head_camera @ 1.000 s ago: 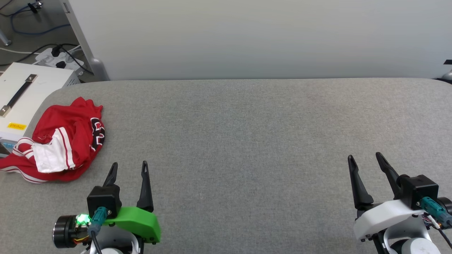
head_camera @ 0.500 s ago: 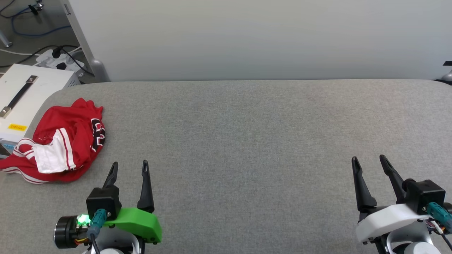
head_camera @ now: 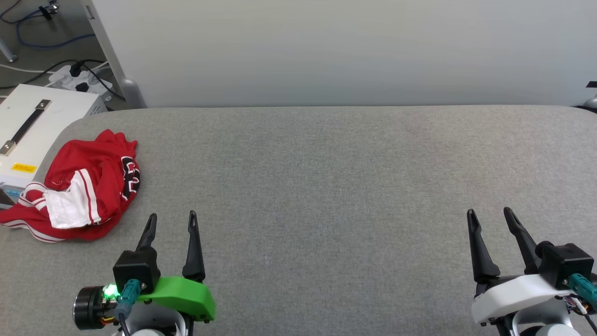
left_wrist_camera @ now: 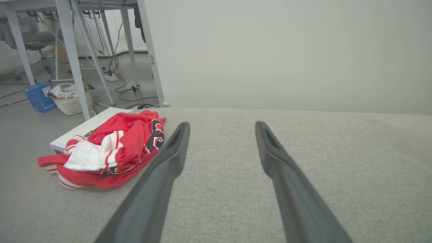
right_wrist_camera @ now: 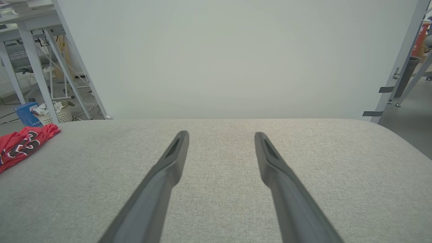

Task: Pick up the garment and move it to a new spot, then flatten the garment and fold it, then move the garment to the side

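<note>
The garment (head_camera: pixel 86 186), a red shirt with white sleeve, striped trim and black print, lies crumpled at the left edge of the grey table (head_camera: pixel 326 186). It also shows in the left wrist view (left_wrist_camera: pixel 114 148) and at the far left of the right wrist view (right_wrist_camera: pixel 20 145). My left gripper (head_camera: pixel 172 217) stands open at the lower left, a short way right of and nearer than the garment, with nothing between its fingers. My right gripper (head_camera: pixel 489 213) stands open at the lower right, far from the garment, also holding nothing.
A white case (head_camera: pixel 32 126) with a handle stands just off the table's left edge, beside the garment. A power strip and cables (head_camera: pixel 79 77) lie on the floor behind it. A pale wall panel (head_camera: pixel 326 51) rises along the table's far edge.
My right gripper has drawn slightly down and to the right in the head view. The left gripper and the garment have hardly shifted.
</note>
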Tool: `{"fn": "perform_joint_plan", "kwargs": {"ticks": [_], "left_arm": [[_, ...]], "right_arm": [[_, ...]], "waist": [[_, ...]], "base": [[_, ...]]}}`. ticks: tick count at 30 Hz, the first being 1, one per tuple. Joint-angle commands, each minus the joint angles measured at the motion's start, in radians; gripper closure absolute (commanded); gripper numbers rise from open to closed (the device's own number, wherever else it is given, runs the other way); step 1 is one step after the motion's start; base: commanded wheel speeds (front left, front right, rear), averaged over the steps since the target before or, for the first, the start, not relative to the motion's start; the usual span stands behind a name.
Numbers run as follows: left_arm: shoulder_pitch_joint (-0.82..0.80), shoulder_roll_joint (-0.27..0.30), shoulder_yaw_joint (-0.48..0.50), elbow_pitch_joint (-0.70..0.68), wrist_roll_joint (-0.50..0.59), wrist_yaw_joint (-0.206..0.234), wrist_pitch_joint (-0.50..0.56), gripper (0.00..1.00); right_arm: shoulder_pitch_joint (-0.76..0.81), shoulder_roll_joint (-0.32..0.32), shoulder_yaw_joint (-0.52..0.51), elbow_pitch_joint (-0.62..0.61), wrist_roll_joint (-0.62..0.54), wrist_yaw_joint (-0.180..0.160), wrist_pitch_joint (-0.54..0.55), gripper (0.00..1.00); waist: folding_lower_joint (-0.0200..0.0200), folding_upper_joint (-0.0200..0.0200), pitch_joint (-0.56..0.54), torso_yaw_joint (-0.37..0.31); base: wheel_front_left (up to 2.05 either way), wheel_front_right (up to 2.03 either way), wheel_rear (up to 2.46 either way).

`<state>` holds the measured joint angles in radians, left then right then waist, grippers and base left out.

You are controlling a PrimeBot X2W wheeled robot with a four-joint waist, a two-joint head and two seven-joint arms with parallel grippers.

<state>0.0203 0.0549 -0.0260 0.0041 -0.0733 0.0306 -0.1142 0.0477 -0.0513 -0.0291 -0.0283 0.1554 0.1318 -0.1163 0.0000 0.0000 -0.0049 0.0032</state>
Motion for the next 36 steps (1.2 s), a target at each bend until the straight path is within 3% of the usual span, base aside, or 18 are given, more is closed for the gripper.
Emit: {"fn": "perform_joint_plan", "kwargs": {"ticks": [1, 36], "left_arm": [[0.009, -0.002, -0.001, 0.003, -0.010, 0.004, -0.011, 0.00], [0.013, -0.004, -0.017, 0.033, -0.036, 0.020, -0.084, 0.00]], "right_arm": [[0.015, 0.001, -0.004, 0.002, 0.012, -0.001, -0.011, 0.00], [0.047, 0.001, -0.001, 0.003, 0.038, -0.001, -0.082, 0.00]], "waist": [[0.0000, 0.0000, 0.001, 0.000], [0.0000, 0.0000, 0.010, 0.030]], "base": [[0.00, 0.00, 0.00], [0.00, 0.00, 0.00]]}}
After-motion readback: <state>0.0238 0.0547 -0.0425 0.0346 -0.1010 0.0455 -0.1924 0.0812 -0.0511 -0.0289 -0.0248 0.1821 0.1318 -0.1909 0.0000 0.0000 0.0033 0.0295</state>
